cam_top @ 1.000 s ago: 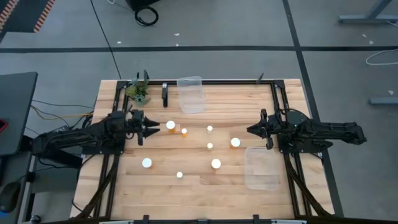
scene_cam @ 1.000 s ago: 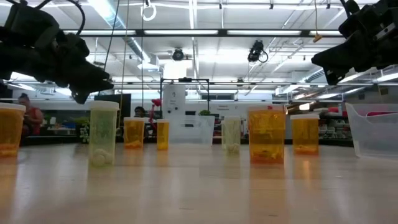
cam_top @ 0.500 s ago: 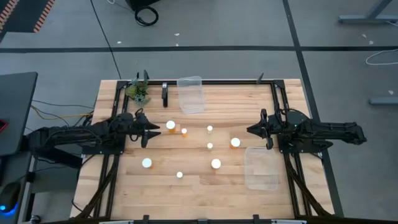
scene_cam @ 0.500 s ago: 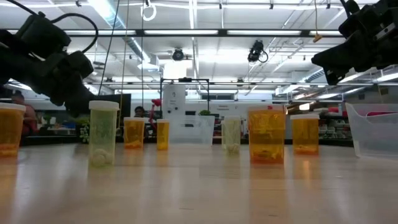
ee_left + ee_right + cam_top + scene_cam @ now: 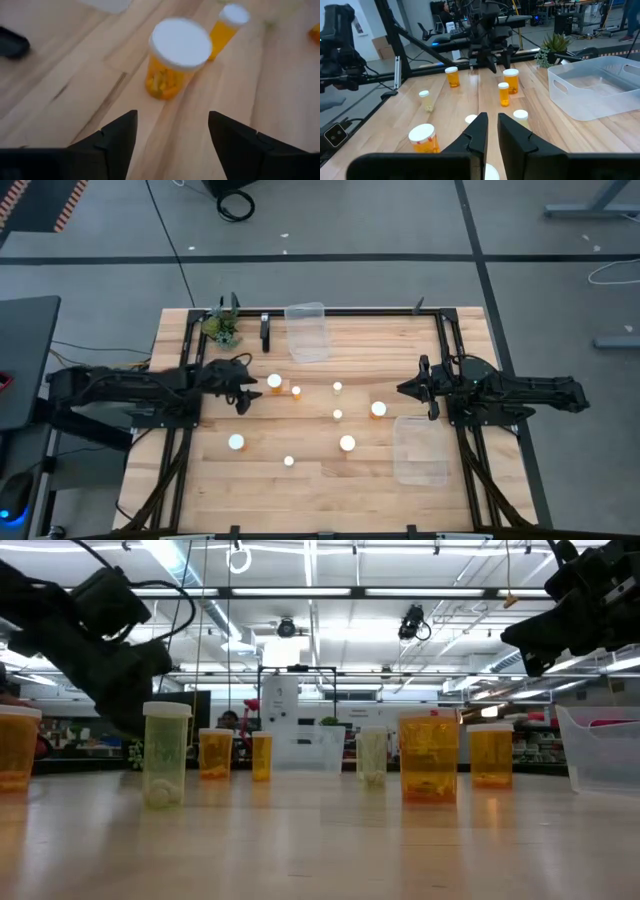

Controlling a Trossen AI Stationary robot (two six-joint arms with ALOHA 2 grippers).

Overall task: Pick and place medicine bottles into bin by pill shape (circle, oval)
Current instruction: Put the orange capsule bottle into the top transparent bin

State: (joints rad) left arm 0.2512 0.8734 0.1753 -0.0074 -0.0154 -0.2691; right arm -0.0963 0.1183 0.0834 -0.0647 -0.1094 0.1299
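From above, the wooden worktop [image 5: 320, 480] carries eight medicine bottles [image 5: 337, 414] scattered across its middle, all upright with white caps showing. The left gripper [image 5: 246, 391] reaches in from the left side and sits just beside a wide bottle [image 5: 274, 381], with a narrower bottle [image 5: 296, 391] close on that one's other side. The right gripper [image 5: 403, 389] waits at the right side, near another wide bottle [image 5: 378, 409] but apart from it. One clear bin [image 5: 307, 332] stands at the far edge and a second clear bin [image 5: 419, 450] lies near the right arm; both hold no bottles. A small green plant [image 5: 222, 328] sits at the far left corner. At worktop level, the bottles stand in a row, a pale one [image 5: 165, 753] and a wide amber one [image 5: 429, 757] nearest the camera, with the left arm hanging low behind the pale one. From the left wrist, the two dark fingers [image 5: 117, 140] are spread wide with nothing between them, and the wide bottle [image 5: 175, 57] stands ahead of the gap, untouched. From the right wrist, that gripper's fingers [image 5: 479, 130] are nearly together, leaving a narrow slit and gripping nothing.
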